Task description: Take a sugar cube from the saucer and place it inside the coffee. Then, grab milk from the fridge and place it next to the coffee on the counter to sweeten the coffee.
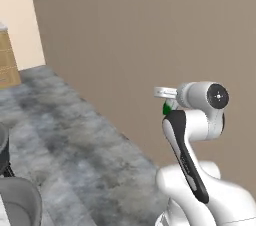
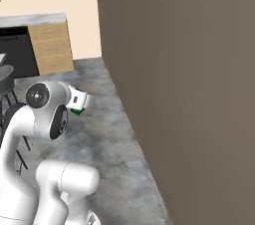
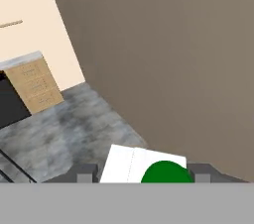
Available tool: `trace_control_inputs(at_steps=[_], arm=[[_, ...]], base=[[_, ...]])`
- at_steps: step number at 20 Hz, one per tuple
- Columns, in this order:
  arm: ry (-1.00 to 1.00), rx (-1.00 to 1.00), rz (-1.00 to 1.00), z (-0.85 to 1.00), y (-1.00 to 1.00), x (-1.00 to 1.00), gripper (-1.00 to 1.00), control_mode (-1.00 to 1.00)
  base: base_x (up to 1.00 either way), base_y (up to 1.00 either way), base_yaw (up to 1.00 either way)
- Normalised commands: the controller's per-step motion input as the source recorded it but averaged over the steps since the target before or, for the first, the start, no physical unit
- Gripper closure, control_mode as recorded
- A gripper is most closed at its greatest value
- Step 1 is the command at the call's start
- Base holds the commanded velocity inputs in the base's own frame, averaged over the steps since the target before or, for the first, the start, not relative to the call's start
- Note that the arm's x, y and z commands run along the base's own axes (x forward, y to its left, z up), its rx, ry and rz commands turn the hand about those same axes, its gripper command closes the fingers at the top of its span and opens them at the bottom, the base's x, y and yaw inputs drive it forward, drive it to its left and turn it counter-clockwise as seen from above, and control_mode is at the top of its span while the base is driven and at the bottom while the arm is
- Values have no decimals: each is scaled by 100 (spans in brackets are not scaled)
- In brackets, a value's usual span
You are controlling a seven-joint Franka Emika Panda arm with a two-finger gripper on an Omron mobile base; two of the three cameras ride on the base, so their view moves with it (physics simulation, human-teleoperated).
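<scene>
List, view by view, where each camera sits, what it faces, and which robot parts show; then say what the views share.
Left base view: behind the arm on its left, facing a brown wall and grey floor; the arm rises at lower right, with green of the milk at its hand.
Right base view: behind on the right, same wall; the arm rises at lower left, wooden drawers beyond.
Hand view: on the hand, looking along the pincer, shut on the milk.
Shared: wall, floor, milk.

arm folded; gripper (image 3: 140, 172) clamping milk (image 3: 144, 166)
</scene>
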Motion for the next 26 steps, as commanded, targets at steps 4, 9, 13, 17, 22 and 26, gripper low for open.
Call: trace_control_inputs(at_steps=[4, 9, 13, 17, 22, 26], arm=[[0, 0, 0, 0, 0, 0, 100, 100], [0, 0, 0, 0, 0, 0, 100, 100], [0, 0, 0, 0, 0, 0, 100, 100], [0, 0, 0, 0, 0, 0, 100, 100], [0, 0, 0, 0, 0, 0, 100, 100], [0, 0, 0, 0, 0, 0, 100, 100]], base=[[100, -10, 66], [100, -11, 63], [100, -11, 59], [100, -25, 52], [100, -78, 39], [100, -100, 32]])
